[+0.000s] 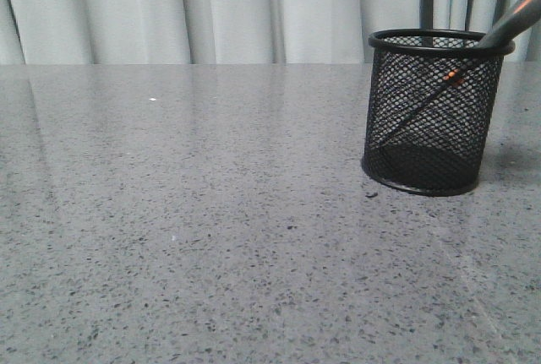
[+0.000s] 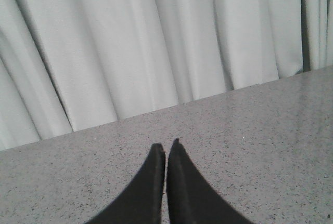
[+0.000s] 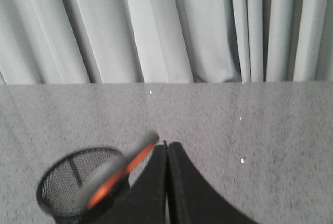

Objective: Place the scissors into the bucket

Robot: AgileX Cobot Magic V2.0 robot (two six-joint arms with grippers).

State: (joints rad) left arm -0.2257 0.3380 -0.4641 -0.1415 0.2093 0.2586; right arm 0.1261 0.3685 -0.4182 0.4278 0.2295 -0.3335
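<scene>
1. Your left gripper point(image 2: 166, 148) hangs over bare table with its two dark fingers pressed together, holding nothing.
2. Your right gripper point(image 3: 166, 145) is likewise closed on nothing, moving well above the table.
3. You are working on a grey speckled table point(image 1: 211, 212), backed by a pale pleated curtain point(image 1: 211, 9).
4. The bucket stands upright at the table's right side in the front view, and the scissors point(image 1: 507, 22) are in it.
5. The scissors lean diagonally: blades down toward the bucket's base, handle rising up and right past the rim.
</scene>
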